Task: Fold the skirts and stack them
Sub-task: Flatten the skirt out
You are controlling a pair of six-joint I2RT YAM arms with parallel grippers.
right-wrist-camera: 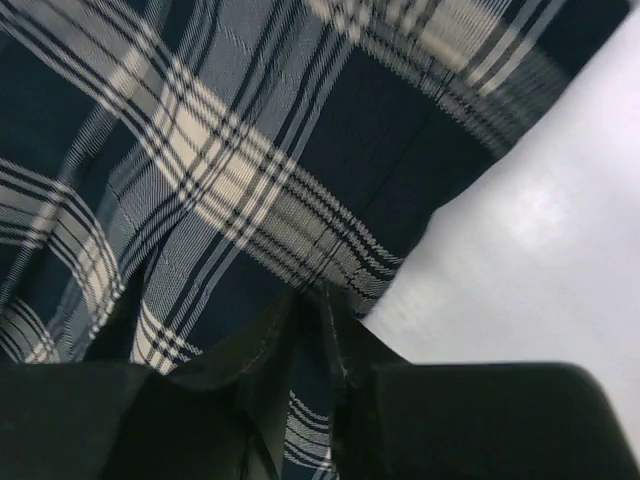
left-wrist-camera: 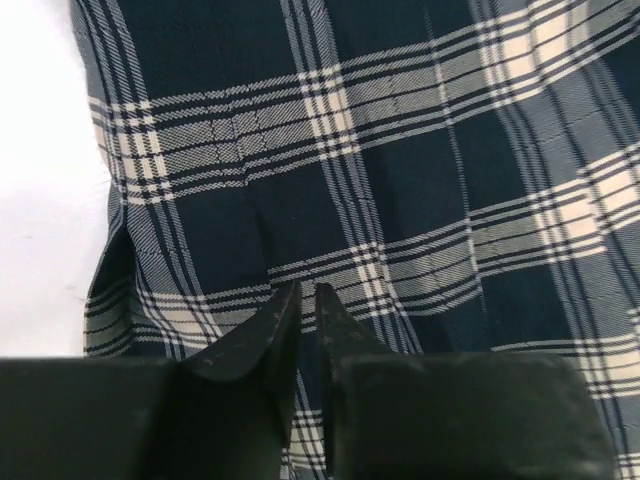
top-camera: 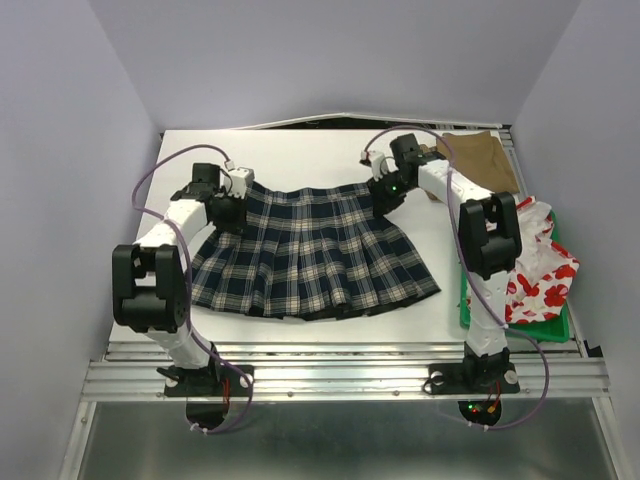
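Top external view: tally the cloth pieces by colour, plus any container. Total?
dark navy-and-white plaid cloth skirt: 1
plain tan-brown cloth skirt: 1
white cloth skirt with red flower print: 1
green plastic tray: 1
Total: 4

A white table (top-camera: pixel 300 160) fills the middle of the overhead view. It shows again as a pale patch at the left edge of the left wrist view (left-wrist-camera: pixel 40 200) and at the right side of the right wrist view (right-wrist-camera: pixel 540 250). A green tray (top-camera: pixel 548 322) sits at the table's right edge, at mid right of the frame, and only parts of its rim show. Plain lavender-grey walls (top-camera: pixel 330 50) close in the top, left and right. A dark gap (top-camera: pixel 320 122) runs along the table's far edge. A ribbed metal rail (top-camera: pixel 340 375) crosses the lower frame, with a grey panel (top-camera: pixel 330 440) below it.
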